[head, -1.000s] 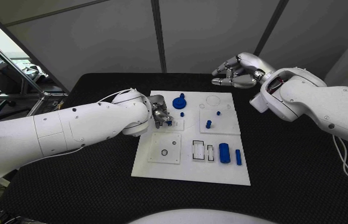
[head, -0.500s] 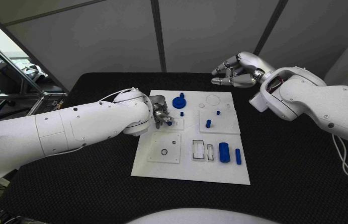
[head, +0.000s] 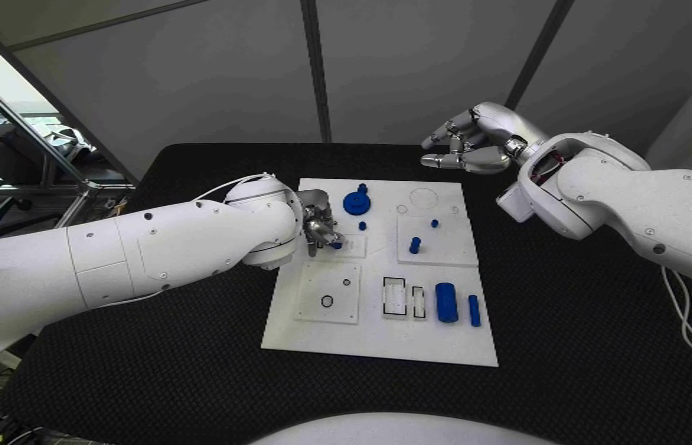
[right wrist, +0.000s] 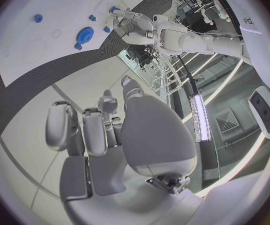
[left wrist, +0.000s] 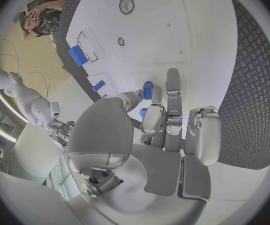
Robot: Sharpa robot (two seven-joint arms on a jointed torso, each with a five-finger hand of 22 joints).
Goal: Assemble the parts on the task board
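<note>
Head view: left hand (head: pixel 319 231) low over the left side of the white board (head: pixel 378 340), fingers pinched on a small blue peg (left wrist: pixel 147 90), seen clearest from the left wrist view. Right hand (head: pixel 470 143) raised beyond the far right corner of the board, fingers curled in, holding nothing. Blue gear (head: pixel 356 204) at the far end, two blue bars (head: pixel 457 304) near the near right. Likely risk: peg tilting in a shallow pinch, missing its hole, then slipping out and rolling off.
</note>
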